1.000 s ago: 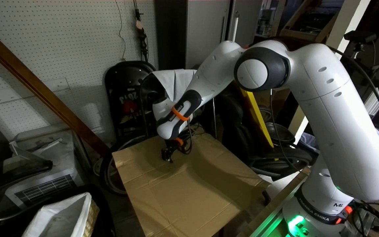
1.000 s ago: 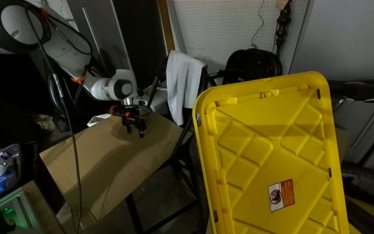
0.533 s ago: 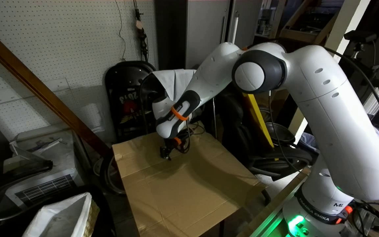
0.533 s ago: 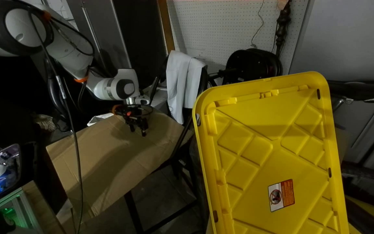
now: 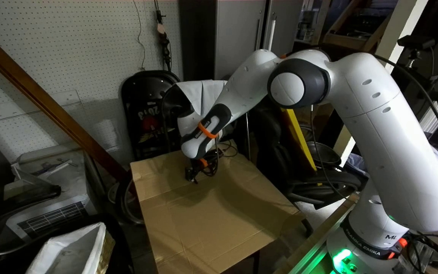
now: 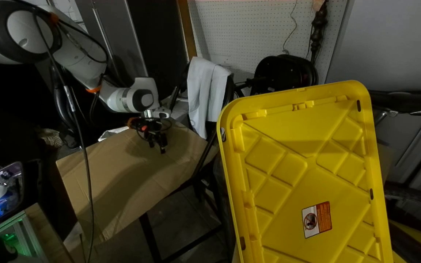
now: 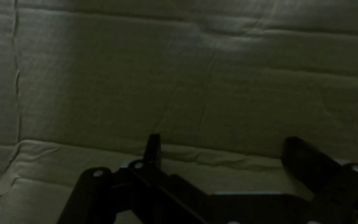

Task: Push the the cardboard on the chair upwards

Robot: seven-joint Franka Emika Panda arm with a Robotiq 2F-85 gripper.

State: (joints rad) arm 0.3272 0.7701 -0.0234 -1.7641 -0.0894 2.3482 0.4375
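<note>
The cardboard is a large tan sheet with creases, lying on a black chair and overhanging it. It also shows in an exterior view and fills the wrist view. My gripper points down over the far part of the sheet, near the chair's back; it also shows in an exterior view. In the wrist view the gripper has its two dark fingers wide apart, with nothing but cardboard surface behind them. The fingertips are at or just above the sheet; contact is hard to tell. The chair seat is hidden.
A white cloth hangs over the chair's back. A large yellow lid stands beside the chair. A white-lined basket and a grey box stand on another side. Folded black chairs lean at the pegboard wall.
The cardboard has slid toward the chair's back, mostly in the first half second. My gripper has moved slightly the same way and stays open.
</note>
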